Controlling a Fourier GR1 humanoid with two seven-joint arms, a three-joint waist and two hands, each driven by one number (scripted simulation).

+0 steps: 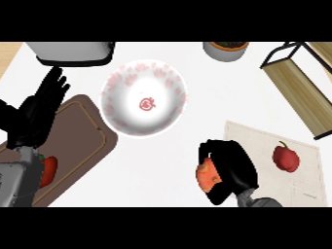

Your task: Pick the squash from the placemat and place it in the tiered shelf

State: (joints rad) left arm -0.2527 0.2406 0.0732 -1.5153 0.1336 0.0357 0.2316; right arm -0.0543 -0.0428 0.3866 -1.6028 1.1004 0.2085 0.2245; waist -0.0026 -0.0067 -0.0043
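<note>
The orange squash (209, 174) sits inside my right hand (231, 168), whose black fingers curl round it and hide most of it. That hand is low in the view, over the left edge of the beige placemat (305, 189). The tiered shelf (301, 95), wooden boards in a black frame, lies tilted at the upper right, well away from the hand. My left hand (35, 116) rests open at the left, fingers up, over a brown cutting board (82, 141).
A red pepper (285, 157) lies on the placemat. A white bowl (125, 78) with a red pattern fills the middle. A potted plant (226, 48) and a white container (71, 51) stand at the back. A red vegetable (49, 170) lies on the board beside my left forearm.
</note>
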